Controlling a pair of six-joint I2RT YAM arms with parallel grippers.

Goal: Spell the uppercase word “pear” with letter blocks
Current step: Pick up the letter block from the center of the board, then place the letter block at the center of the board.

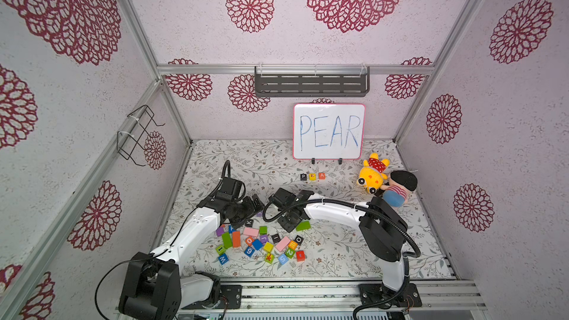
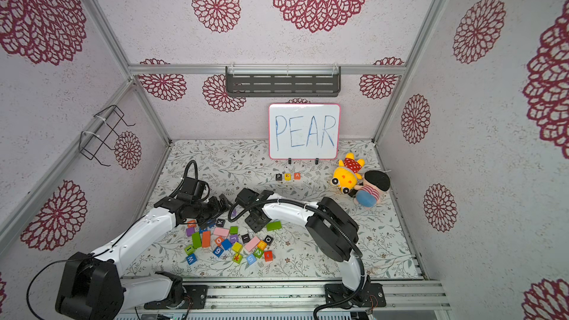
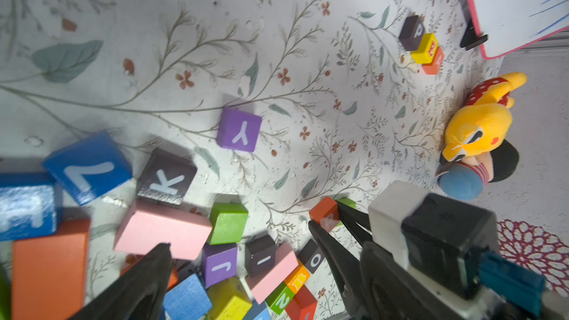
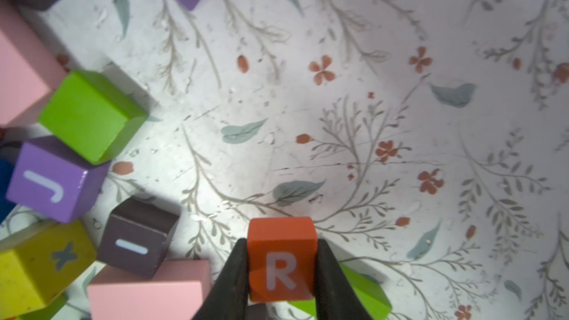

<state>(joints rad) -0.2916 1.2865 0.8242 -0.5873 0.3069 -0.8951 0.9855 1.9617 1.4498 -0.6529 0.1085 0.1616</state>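
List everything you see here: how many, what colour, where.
P block: one, black, first in the spelled row.
E block: one, yellow, beside P.
A block: one, orange-red, beside E.
R block: one, orange-red, held in right tool.
Loose blocks: many, mixed colours, piled between the arms.
Whiteboard: one, white, pink rim, back wall.
Plush toys: two, yellow and black-haired, back right.
Shelf: one, grey, back wall.
Wire rack: one, black, left wall.
Table: one, floral.
Left tool: one, black, open, by the pile.
Right tool: one, black, shut on R block.
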